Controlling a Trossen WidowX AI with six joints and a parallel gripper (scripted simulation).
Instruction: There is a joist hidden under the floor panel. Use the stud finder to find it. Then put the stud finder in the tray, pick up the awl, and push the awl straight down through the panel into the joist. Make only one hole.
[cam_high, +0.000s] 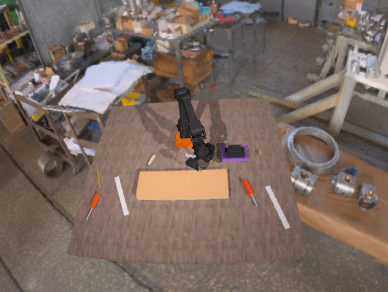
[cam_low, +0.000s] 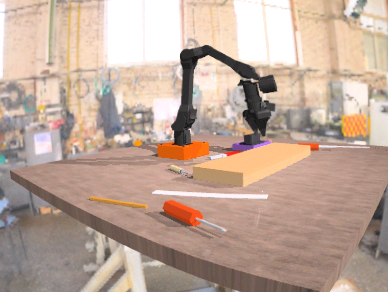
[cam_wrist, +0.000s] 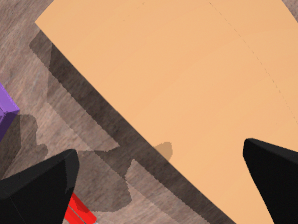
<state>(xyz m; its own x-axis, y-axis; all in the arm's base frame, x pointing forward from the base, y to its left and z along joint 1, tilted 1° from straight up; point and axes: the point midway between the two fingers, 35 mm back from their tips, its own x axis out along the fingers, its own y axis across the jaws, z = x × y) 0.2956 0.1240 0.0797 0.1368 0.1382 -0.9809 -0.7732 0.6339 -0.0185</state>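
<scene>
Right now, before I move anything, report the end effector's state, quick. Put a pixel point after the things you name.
End effector (cam_high: 194, 166) (cam_low: 263, 134) (cam_wrist: 162, 155): open, nothing between its fingers; the stud finder (cam_high: 235, 150) (cam_low: 252, 138) sits in the purple tray (cam_high: 235, 160) (cam_low: 237, 147) (cam_wrist: 6, 107).

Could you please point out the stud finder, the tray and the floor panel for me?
Stud finder (cam_high: 235, 150) (cam_low: 252, 138): top and exterior views, its body.
Tray (cam_high: 228, 160) (cam_low: 239, 147) (cam_wrist: 7, 107): top, exterior and wrist views, its wall.
Panel (cam_high: 182, 185) (cam_low: 250, 161) (cam_wrist: 185, 80): all three views, its upper face.
</scene>
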